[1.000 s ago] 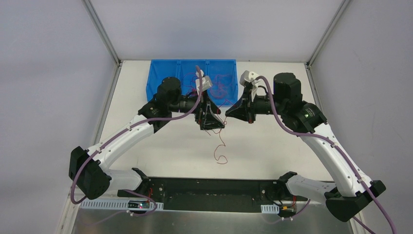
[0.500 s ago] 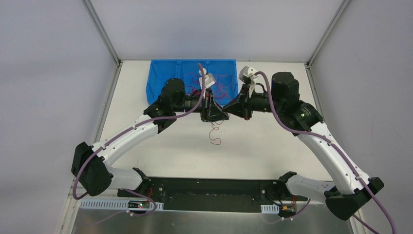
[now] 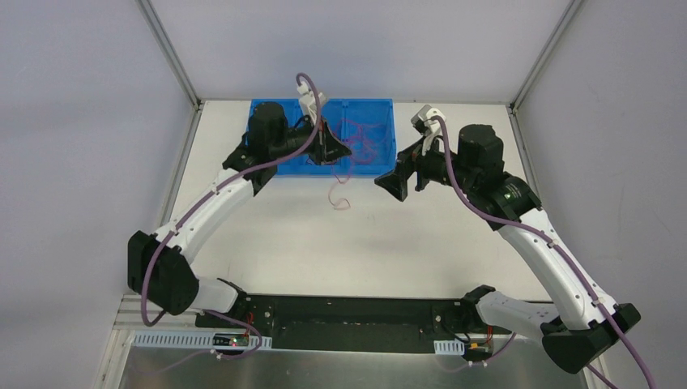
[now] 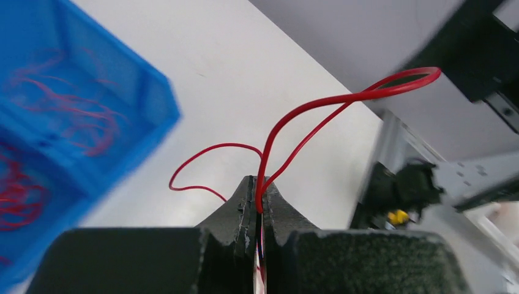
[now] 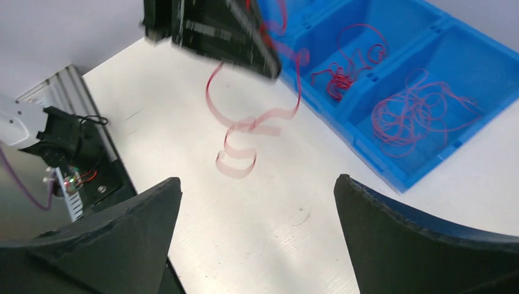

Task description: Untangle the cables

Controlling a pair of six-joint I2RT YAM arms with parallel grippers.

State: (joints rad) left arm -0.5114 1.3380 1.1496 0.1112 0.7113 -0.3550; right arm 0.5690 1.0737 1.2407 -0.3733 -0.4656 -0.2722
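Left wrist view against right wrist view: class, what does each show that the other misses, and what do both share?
Only left wrist: the pinch itself, the left gripper shut on one red cable. Only right wrist: the right gripper, wide open. Both: that cable's loose curls, the blue bin of tangled cables, the white table.

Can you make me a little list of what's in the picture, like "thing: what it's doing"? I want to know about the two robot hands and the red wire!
left gripper: shut, pinching one red cable
red cable: loops out of the pinch, its curly end hanging down toward the table
right gripper: open, holding nothing
blue bin: has compartments, sits at the far side of the table
tangled cables: red bunches lying inside the bin
table: white
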